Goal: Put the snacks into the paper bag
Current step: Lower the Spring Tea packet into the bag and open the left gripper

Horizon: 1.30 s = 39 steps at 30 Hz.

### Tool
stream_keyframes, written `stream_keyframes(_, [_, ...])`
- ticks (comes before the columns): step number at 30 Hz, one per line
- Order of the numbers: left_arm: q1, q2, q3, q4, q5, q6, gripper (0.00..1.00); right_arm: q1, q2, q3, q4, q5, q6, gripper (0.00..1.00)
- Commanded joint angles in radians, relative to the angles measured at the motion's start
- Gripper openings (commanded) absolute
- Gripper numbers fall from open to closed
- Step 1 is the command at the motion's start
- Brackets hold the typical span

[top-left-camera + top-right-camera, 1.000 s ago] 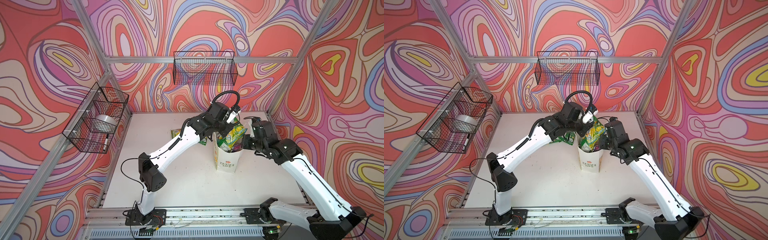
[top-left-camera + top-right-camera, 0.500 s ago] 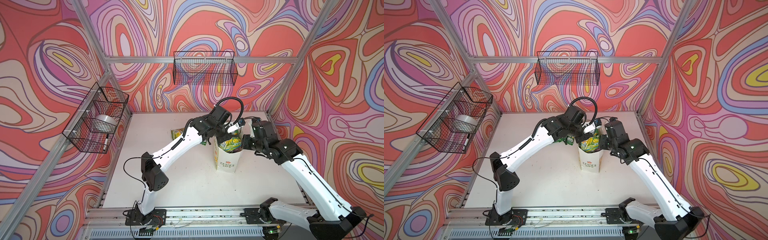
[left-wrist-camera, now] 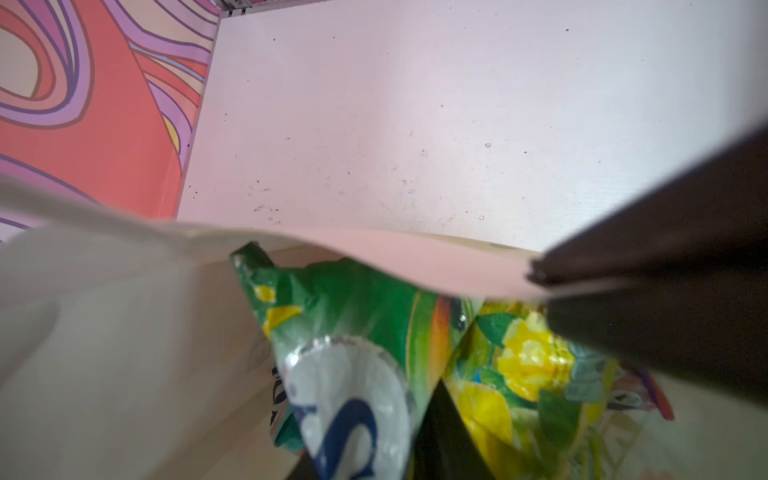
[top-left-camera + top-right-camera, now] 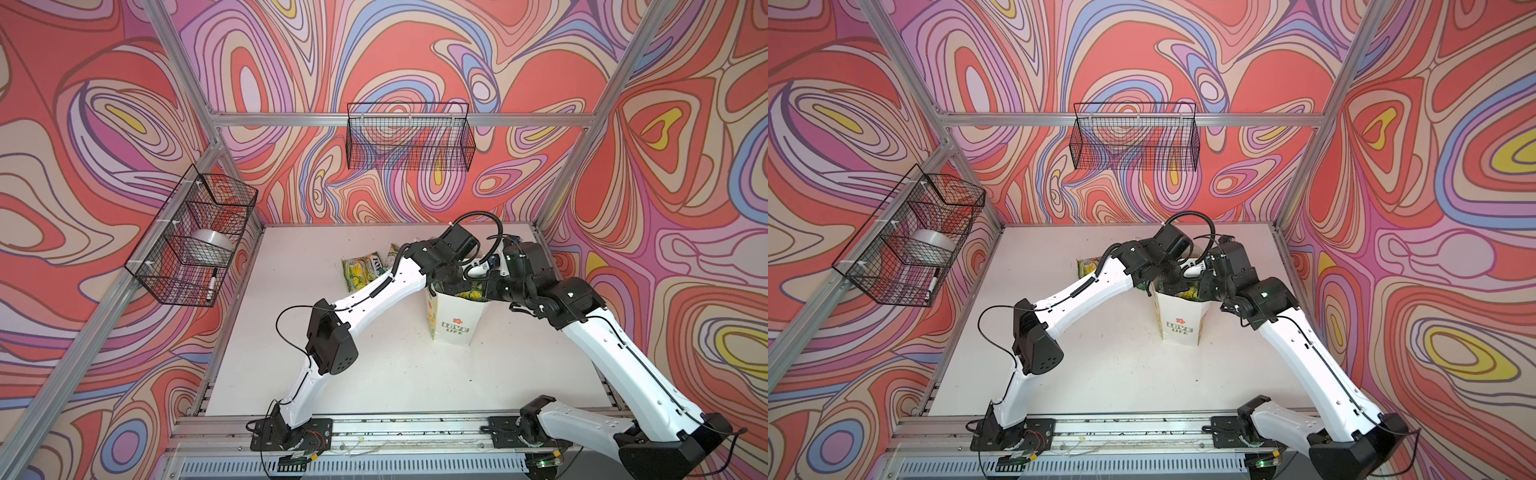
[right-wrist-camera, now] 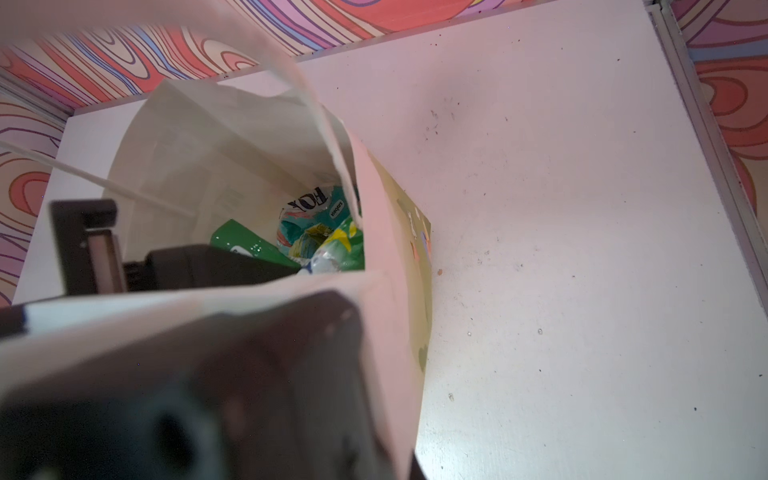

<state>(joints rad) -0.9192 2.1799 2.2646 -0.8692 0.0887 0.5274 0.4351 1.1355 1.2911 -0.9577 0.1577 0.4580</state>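
Observation:
The white paper bag (image 4: pixel 453 320) (image 4: pixel 1179 320) stands upright at mid-table with "LOVE LIFE" on its side. My left gripper (image 4: pixel 451 284) (image 4: pixel 1167 283) reaches down into its mouth. Its jaws (image 3: pixel 368 457) stand parted around a green snack packet (image 3: pixel 345 332), next to a yellow one (image 3: pixel 523 365). My right gripper (image 4: pixel 488 286) (image 3: pixel 536 276) is shut on the bag's rim and holds it open. Inside the bag lie teal (image 5: pixel 311 216) and green (image 5: pixel 245 241) snacks. Two green-yellow snacks (image 4: pixel 361 270) (image 4: pixel 1088 266) lie on the table behind the left arm.
A black wire basket (image 4: pixel 407 141) hangs on the back wall. Another (image 4: pixel 191 237) on the left wall holds a tape roll and a pen. A white cord handle (image 5: pixel 95 178) stretches across the bag mouth. Patterned walls close three sides.
The left gripper has gone down into the bag with the green-yellow packet that stuck up above the rim, and its jaws have parted. The right arm has held still.

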Motion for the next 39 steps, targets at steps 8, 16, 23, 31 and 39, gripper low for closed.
stream_keyframes(8, [-0.003, 0.002, 0.012, -0.025, -0.111, -0.028, 0.7, 0.004, -0.019, 0.024, 0.037, -0.023, 0.013, 0.0])
stream_keyframes(16, [-0.003, -0.12, -0.003, 0.065, -0.047, -0.144, 0.74, 0.005, -0.025, 0.017, 0.039, -0.023, 0.011, 0.0])
stream_keyframes(23, [-0.003, -0.161, -0.085, 0.164, -0.083, -0.206, 0.64, 0.004, -0.029, 0.012, 0.037, -0.021, 0.01, 0.0])
stream_keyframes(31, [-0.003, -0.096, -0.067, 0.144, -0.11, -0.23, 0.3, 0.004, -0.029, 0.011, 0.039, -0.02, 0.007, 0.0])
stream_keyframes(39, [-0.003, -0.034, -0.081, 0.107, -0.08, -0.259, 0.24, 0.004, -0.031, 0.013, 0.036, -0.016, 0.005, 0.0])
